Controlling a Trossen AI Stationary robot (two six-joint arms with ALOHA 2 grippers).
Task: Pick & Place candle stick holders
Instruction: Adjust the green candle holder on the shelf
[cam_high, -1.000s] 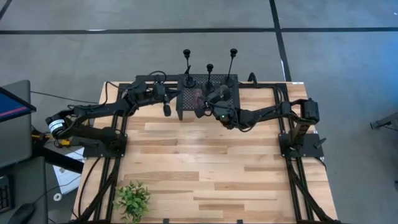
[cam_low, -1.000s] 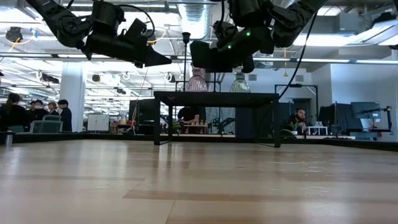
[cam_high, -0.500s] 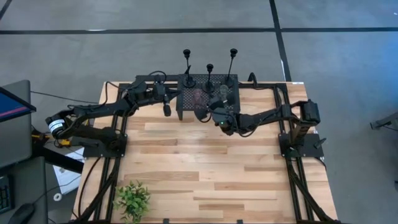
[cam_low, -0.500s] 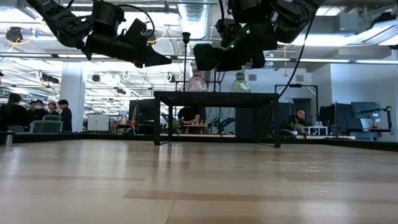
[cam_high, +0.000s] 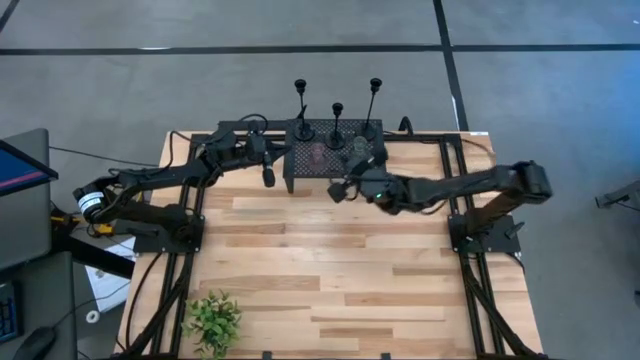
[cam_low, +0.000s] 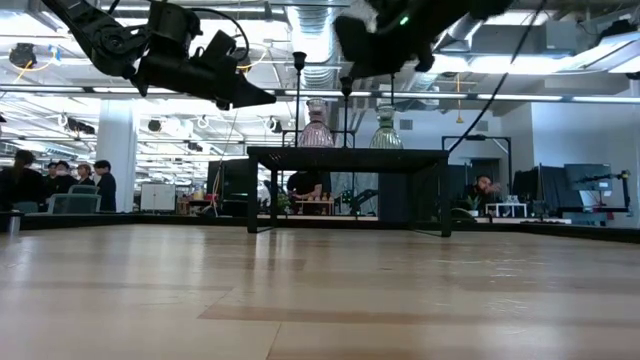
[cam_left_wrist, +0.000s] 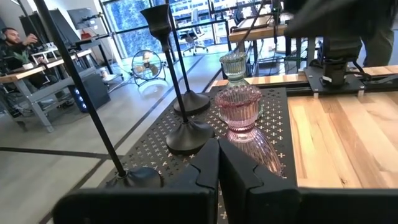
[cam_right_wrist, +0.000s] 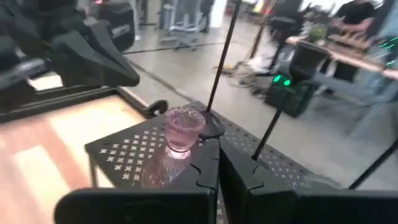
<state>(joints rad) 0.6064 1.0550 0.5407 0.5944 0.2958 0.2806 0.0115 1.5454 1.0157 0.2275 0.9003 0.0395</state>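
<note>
Three slim black candlesticks stand upright on their round bases along the far edge of a black perforated stand. They also show in the left wrist view and in the right wrist view. My left gripper is shut and empty, in the air just left of the stand. My right gripper is shut and empty, high above the stand's near edge, and it points toward the table's left.
A pink glass holder and a pale green glass one stand on the same stand, near the candlesticks. A small leafy plant stands at the table's near left corner. Bare wood spans the table's middle.
My right gripper has risen from just above the stand's top and drawn back toward the table's near edge, its arm stretching out. It has stayed shut and empty. The candlesticks and glasses have kept their places.
</note>
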